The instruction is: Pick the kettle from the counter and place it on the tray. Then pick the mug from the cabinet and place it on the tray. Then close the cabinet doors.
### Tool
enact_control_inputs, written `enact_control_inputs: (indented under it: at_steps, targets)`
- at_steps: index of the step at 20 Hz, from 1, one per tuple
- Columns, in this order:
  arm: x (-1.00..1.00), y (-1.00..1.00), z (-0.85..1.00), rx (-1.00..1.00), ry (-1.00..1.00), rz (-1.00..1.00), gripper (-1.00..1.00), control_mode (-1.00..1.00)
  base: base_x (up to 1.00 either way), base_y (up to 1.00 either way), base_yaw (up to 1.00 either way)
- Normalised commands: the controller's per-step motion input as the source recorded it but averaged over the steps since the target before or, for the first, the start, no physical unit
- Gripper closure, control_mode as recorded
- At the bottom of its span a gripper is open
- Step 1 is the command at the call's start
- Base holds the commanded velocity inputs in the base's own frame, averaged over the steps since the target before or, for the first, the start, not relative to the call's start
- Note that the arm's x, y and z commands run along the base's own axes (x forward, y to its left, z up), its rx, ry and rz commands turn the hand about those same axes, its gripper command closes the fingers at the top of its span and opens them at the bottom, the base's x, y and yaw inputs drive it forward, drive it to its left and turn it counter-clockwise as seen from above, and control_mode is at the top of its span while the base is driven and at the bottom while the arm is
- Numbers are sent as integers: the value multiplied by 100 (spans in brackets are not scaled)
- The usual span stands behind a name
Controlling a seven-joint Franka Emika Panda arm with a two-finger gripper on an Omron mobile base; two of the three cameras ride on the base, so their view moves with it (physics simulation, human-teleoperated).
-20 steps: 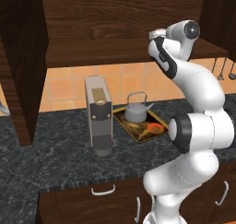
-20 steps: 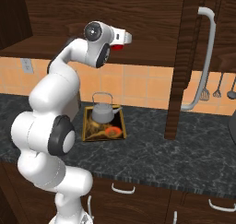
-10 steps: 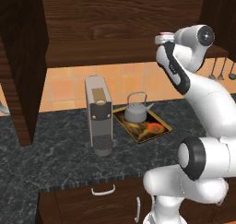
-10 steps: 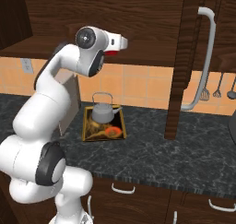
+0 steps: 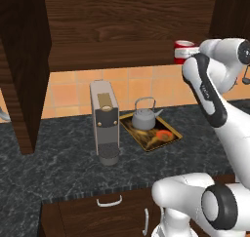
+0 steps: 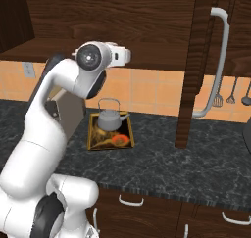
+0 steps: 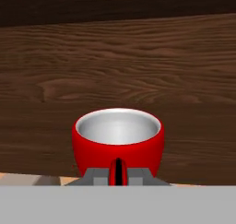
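a simulated kitchen is shown from two cameras behind a white robot arm and from one camera on its hand. the red mug (image 7: pixel 118 142) is seen in the hand view directly in front of the gripper (image 7: pixel 118 172), with its white inside visible and its handle caught between the two dark fingertips (image 7: pixel 97 176). the gripper is closed tightly on that handle, so the mug is held. behind the mug, the dark brown wood grain of the cabinet (image 5: pixel 122 31) is seen.

in the left base view the mug (image 5: pixel 184 51) is seen at the front edge of the cabinet shelf, high above the counter (image 5: pixel 63 158), partly hidden by the arm's wrist.

on the dark marbled counter, the tray (image 5: pixel 168 137) is laid flat against the orange tiled wall, and the grey kettle (image 5: pixel 143 118) is set on its rear part, upright, with its wire handle arched above it. the orange-red picture on the tray is left uncovered in front of the kettle. just to the left of the tray, a tall grey coffee machine (image 5: pixel 104 121) is stood.

in the right base view the kettle (image 6: pixel 111 117) and tray (image 6: pixel 93 139) are seen past the arm. one cabinet door (image 6: pixel 193 65) is swung open toward the camera, its long silver bar handle (image 6: pixel 219 60) facing right. kitchen utensils (image 6: pixel 218 100) are hung on the wall beyond it. drawers with curved silver handles (image 6: pixel 130 201) are seen under the counter.
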Motion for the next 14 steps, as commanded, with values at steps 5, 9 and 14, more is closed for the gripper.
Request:
enact_control_inputs:
  at_steps: [5,9,14]
  targets:
    - [-90,2,0,0,0,10,100,-100,0,0,0]
    - [-90,0,0,0,0,11,100,-100,0,0,0]
    - [-86,1,-13,0,0,12,100,-100,0,0,0]
